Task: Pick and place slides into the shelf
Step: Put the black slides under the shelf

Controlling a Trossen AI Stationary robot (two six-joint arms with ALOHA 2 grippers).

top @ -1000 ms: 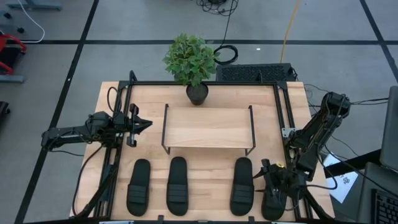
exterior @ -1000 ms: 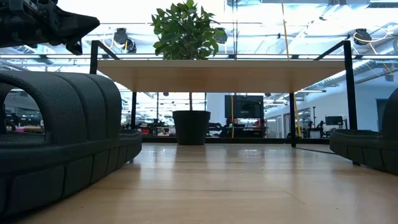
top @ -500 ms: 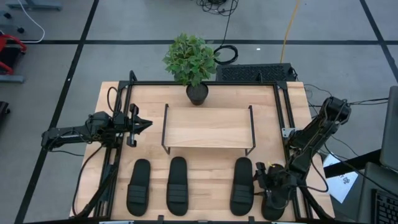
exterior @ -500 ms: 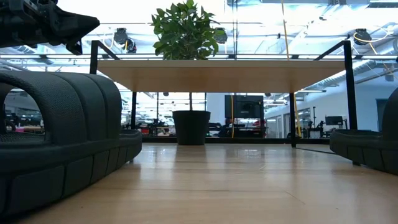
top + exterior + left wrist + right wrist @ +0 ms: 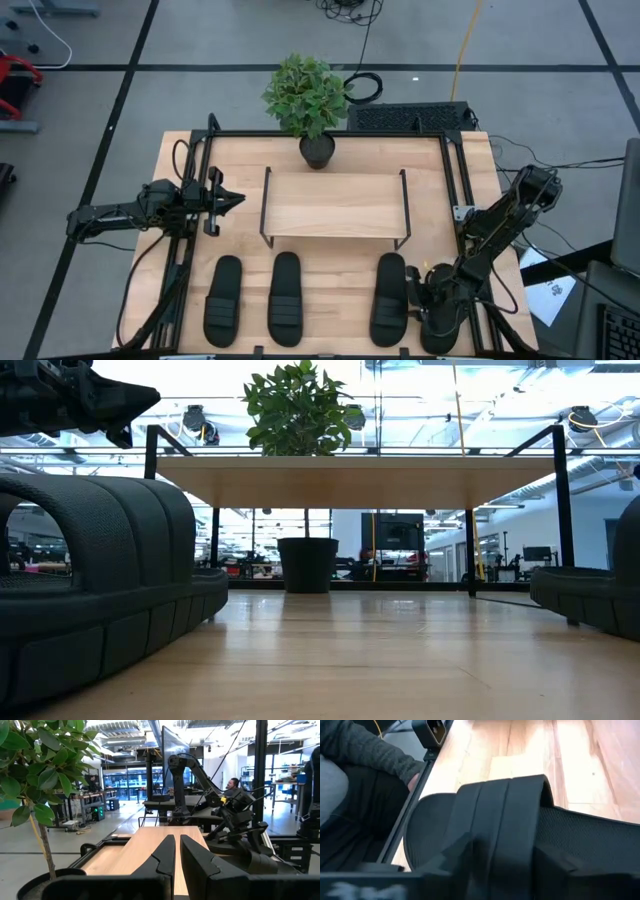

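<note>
Right gripper [image 5: 436, 312] is down on the ribbed strap of the black slide sandal [image 5: 440, 335] second from the right at the worktop's front edge; can't tell yet if the fingers have clamped. Get a firm bite across the strap before lifting toward the light-wood, black-wire shelf [image 5: 334, 205] mid-table. Left gripper [image 5: 222, 199] clenched on nothing, parked at the left edge.

4 black slides [image 5: 285, 298] – apparently flat – before the empty shelf [image 5: 334, 205].

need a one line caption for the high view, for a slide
Right gripper down on the second from right of four black slides; left gripper waits beside the empty shelf.
</note>
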